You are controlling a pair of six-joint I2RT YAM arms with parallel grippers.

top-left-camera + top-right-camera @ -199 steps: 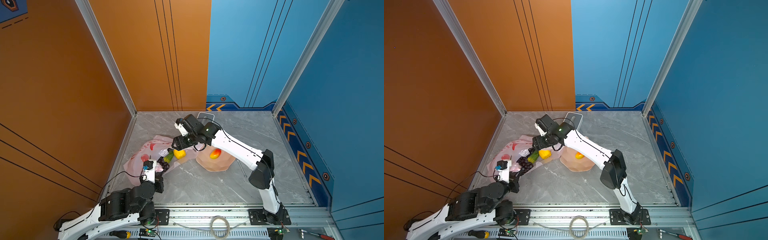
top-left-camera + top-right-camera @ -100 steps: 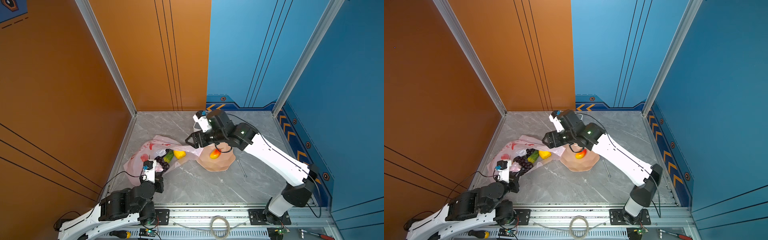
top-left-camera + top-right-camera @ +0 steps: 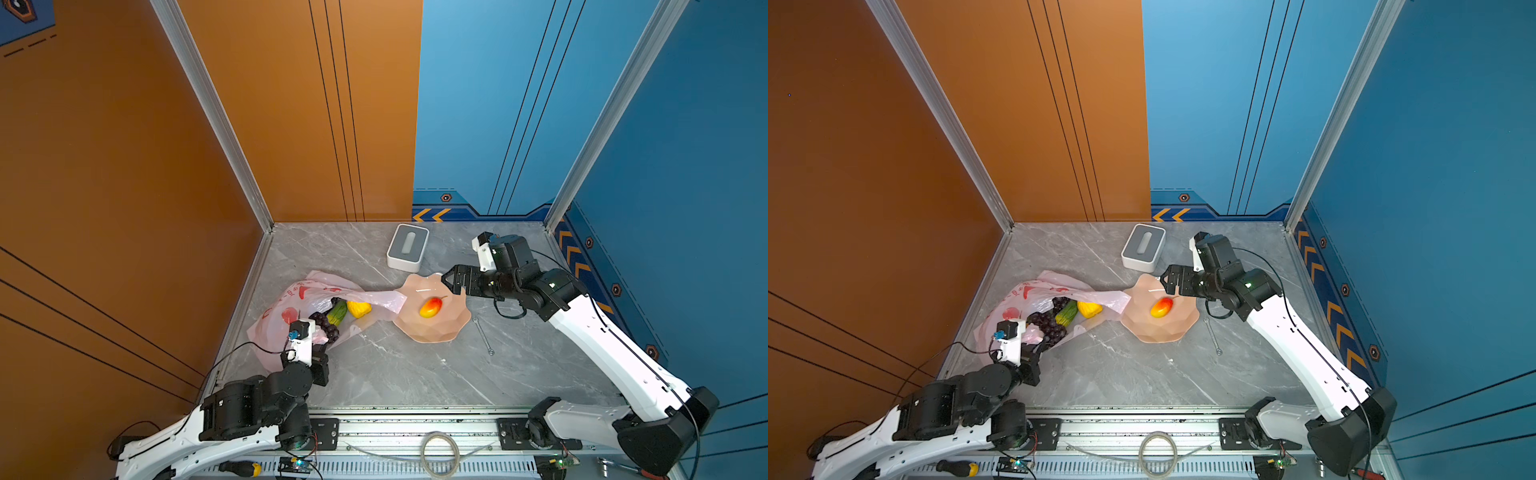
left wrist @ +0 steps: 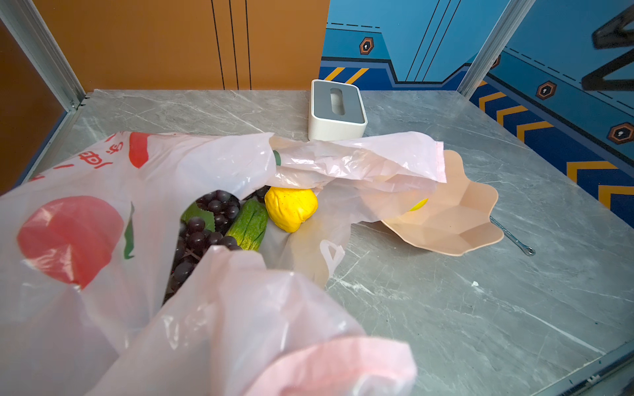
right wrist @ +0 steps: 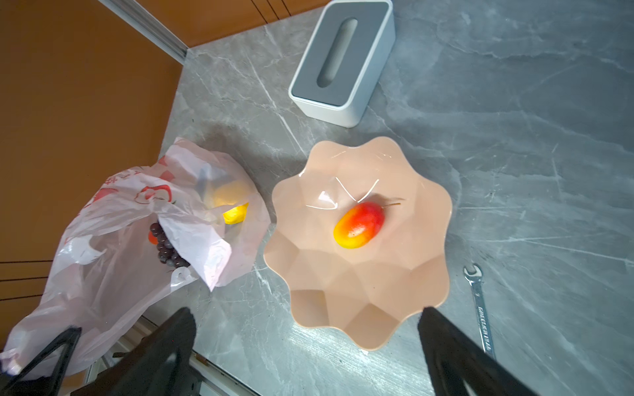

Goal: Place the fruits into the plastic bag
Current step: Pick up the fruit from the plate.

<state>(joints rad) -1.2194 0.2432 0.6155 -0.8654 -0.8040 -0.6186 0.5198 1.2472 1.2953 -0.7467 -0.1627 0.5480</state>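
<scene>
Red-orange mango [image 3: 430, 306] sits on plate [image 3: 436, 332]: drop the empty, wide-spread right gripper [image 3: 449, 282] across its short axis; left gripper [image 3: 323, 347] clamps plastic bag [image 3: 274, 328] mouth up.

light: bright, even, from overhead | shadows: soft, short, on the bench [image 5: 514, 171] beside the plate [image 5: 360, 291] | glare: thin white streaks inside plate | focus: top views sharp; plastic bag [image 4: 257, 325] near fold blurred; right pincer [image 5: 305, 312] dark, soft-edged | distortion: wall rails [image 3: 208, 104] splay outward in both top views

Grey marble tabletop [image 3: 395, 374] bears plastic bag [image 3: 299, 291], plate [image 3: 432, 332], box [image 3: 408, 246] and wrench [image 3: 482, 334].
</scene>
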